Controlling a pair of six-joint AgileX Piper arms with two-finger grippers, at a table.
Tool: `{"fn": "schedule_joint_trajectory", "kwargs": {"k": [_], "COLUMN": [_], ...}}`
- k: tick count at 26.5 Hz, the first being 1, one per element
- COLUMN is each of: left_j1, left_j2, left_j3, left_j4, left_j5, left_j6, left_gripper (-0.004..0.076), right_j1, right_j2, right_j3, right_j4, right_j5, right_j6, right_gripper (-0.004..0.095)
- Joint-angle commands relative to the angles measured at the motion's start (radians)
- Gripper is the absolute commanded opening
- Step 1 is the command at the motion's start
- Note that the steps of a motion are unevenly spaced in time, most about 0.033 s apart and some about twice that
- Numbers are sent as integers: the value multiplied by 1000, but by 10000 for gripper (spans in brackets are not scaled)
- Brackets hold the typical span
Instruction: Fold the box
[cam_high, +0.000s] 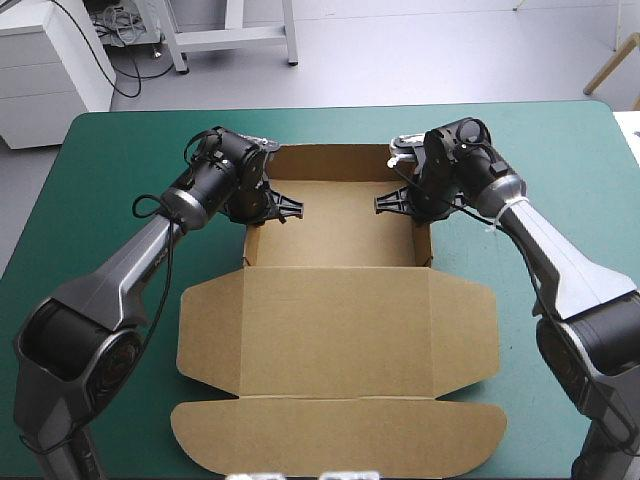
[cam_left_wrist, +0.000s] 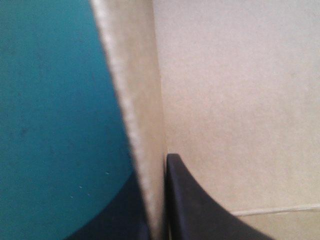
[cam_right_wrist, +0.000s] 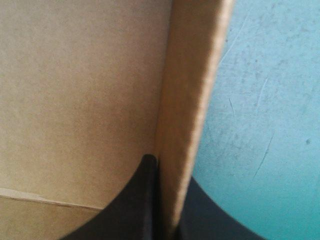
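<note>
Lid flap: the rounded front flap (cam_high: 340, 438) lies flat by the table's near edge, with the lid panel and its two side ears flat just beyond it.
Box: the brown box (cam_high: 340, 330) sits mid-table. Its tray half is toward the far edge, with the back and both side walls raised, and the lid is open.
Left gripper: the left gripper (cam_high: 270, 205) is pinched on the tray's left wall (cam_left_wrist: 137, 100), one black finger inside and the other outside over the teal-green cover (cam_left_wrist: 50, 100).
Right gripper: the right gripper (cam_high: 403, 200) is clamped the same way on the right wall (cam_right_wrist: 187, 100).
Step, as judged: the side walls are being held upright so they can be tucked. Whether they are already locked cannot be told.
Risk: uneven pulling by the two arms could skew the tray or drag the whole sheet across the cover.
Risk: letting go before the walls are locked would probably let them spring outward.
Risk: squeezing near the corner could crease the board off its score line.
</note>
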Motion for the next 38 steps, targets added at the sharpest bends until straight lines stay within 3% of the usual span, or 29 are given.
{"fn": "schedule_joint_trajectory", "kwargs": {"k": [1,13,16,18,21,23,26,29,38], "left_j1": [25,37,37,37,37,37,37,37,42], "left_j2": [-21,35,39,48,61,68,83,97,102], "left_j3": [-35,-35,-35,-37,-41,-41,-45,-59,-205], "left_j4": [-39,-24,-24,-32,-57,-67,-71,-58,-53], "left_j5": [-29,-48,-60,-62,-62,-64,-66,-55,-51], "left_j6": [21,-4,-1,-1,-1,-1,-3,-31,-31], "left_gripper": [-10,-10,-10,0,88,197,425,554,544], "right_j1": [-2,-11,-12,-12,-12,-12,-12,-12,-12], "right_j2": [-36,11,21,27,29,29,29,29,29], "right_j3": [-9,-9,-9,-9,-9,-9,-9,-9,-47], "right_j4": [14,-13,-9,-7,-7,-10,-15,-17,-13], "right_j5": [-17,-78,-81,-84,-85,-89,-93,-96,-103], "right_j6": [-59,-52,-52,-52,-52,-52,-52,-52,-48], "right_gripper": [-14,-8,56,166,396,571,766,810,810]}}
